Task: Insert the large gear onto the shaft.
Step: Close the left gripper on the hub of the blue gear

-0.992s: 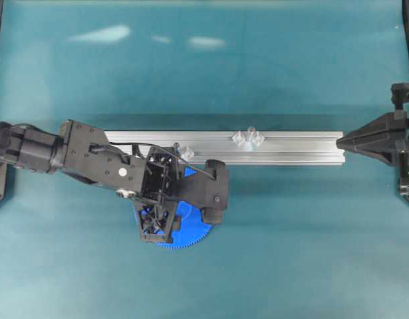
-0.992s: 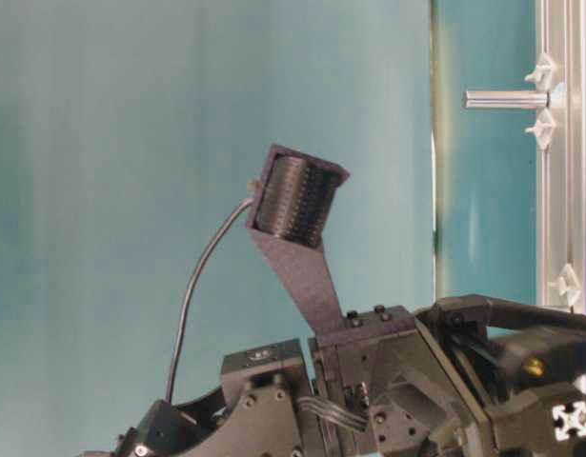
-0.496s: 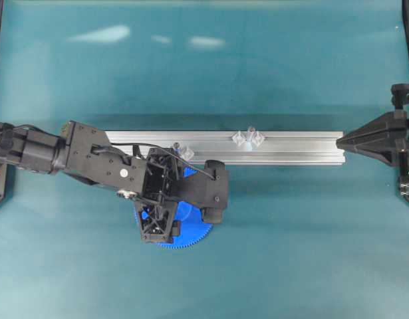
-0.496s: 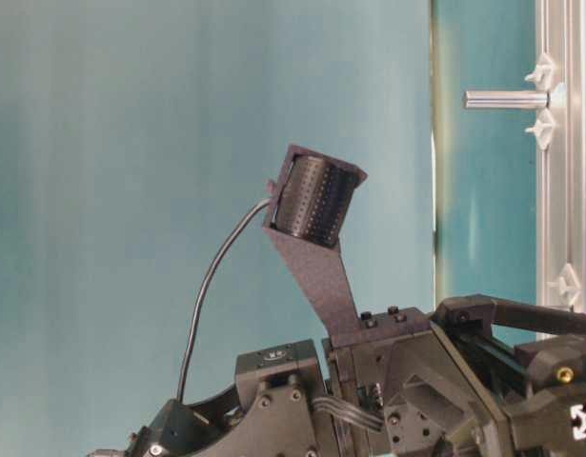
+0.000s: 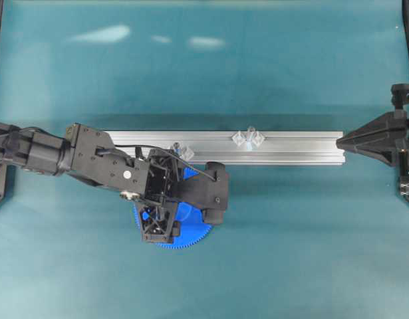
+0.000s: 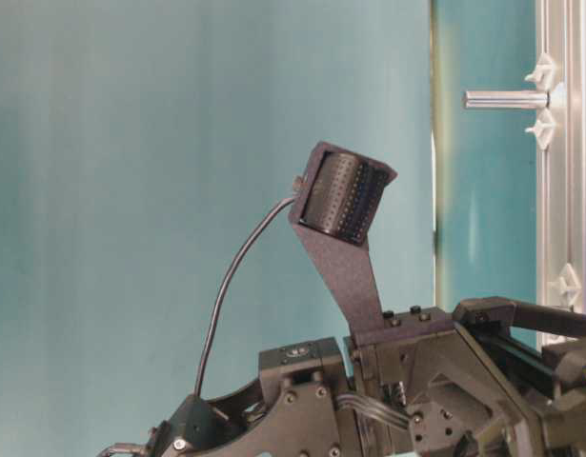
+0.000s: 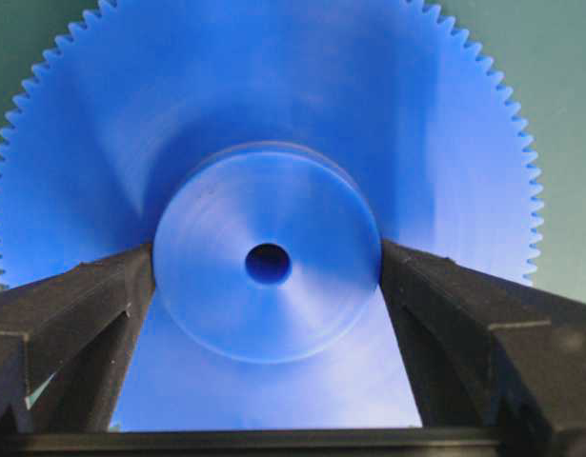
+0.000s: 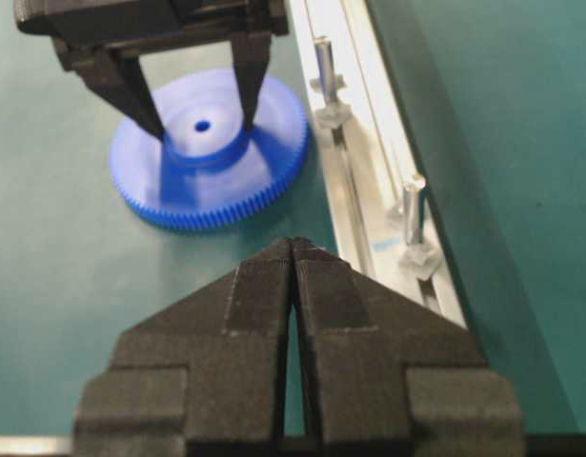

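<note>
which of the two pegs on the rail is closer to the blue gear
The short stub at the rail's left end, just above the large gear. The shaft stands farther right, mid-rail.

From overhead, the left arm (image 5: 91,163) covers most of the large gear (image 5: 191,229). In the left wrist view, its rim is cut off at the top edge.
</note>
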{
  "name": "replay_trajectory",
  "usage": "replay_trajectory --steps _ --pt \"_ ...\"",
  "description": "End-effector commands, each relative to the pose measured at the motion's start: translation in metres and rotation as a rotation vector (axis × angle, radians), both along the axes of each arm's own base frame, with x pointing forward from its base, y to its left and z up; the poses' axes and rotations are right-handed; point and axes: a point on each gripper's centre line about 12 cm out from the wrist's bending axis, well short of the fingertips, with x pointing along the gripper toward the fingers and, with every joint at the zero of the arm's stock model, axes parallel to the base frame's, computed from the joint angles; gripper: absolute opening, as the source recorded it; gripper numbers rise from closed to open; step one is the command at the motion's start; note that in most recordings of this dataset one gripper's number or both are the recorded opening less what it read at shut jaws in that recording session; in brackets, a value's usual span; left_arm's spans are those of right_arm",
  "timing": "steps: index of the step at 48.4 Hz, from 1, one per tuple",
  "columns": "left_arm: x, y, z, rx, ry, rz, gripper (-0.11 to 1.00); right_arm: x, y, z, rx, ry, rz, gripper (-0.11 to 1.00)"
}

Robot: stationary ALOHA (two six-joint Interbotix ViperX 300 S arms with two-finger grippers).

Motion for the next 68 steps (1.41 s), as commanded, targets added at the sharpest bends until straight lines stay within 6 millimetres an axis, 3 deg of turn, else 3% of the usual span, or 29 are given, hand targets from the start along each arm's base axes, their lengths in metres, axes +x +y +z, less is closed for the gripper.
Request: replay_trajectory --steps 1,68 --pt "0.0035 -0.0004 0.0077 -0.004 -0.032 0.002 0.94 0.0019 -0.0007 0.0036 0.008 -0.013 -0.007 0.05" --pt "0.0047 0.0027 0.0038 -0.004 -0.026 0.011 0.94 -0.0013 -0.0005 0.0058 0.009 -0.029 -0.007 0.05"
